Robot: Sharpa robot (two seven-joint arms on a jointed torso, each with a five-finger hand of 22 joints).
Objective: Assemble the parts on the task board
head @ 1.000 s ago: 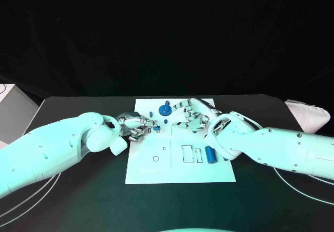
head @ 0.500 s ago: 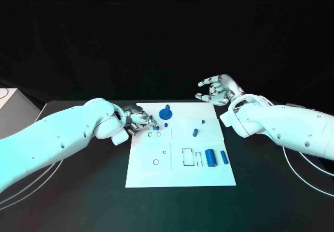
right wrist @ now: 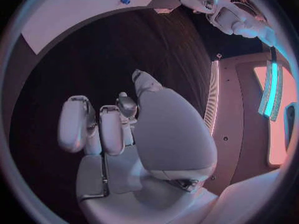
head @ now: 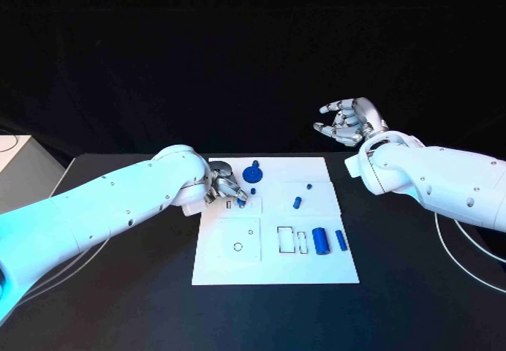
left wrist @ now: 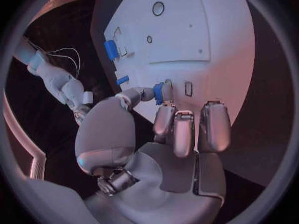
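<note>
The white task board (head: 274, 267) lies mid-table. My left hand (head: 224, 183) rests over its far left corner and pinches a small blue part (left wrist: 158, 92) between thumb and a finger, just above the board (left wrist: 187, 35). A round blue piece (head: 253, 173) stands beside that hand. Two small blue pieces (head: 297, 201) lie in the far right field. A thick blue cylinder (head: 319, 239) and a thinner one (head: 341, 239) lie at the right. My right hand (head: 348, 121) is raised beyond the board's far right corner, fingers apart, holding nothing (right wrist: 124, 129).
The board has empty cut-outs near its middle (head: 284, 238) and a small ring hole (head: 239, 246). A white box (head: 11, 153) stands at the table's left edge. Cables (head: 464, 241) trail on the right. Black table surface (head: 126, 292) surrounds the board.
My right hand has moved away from the board's far part and drawn back to the right, still above the table. My left hand has edged further onto the board with its small blue part.
</note>
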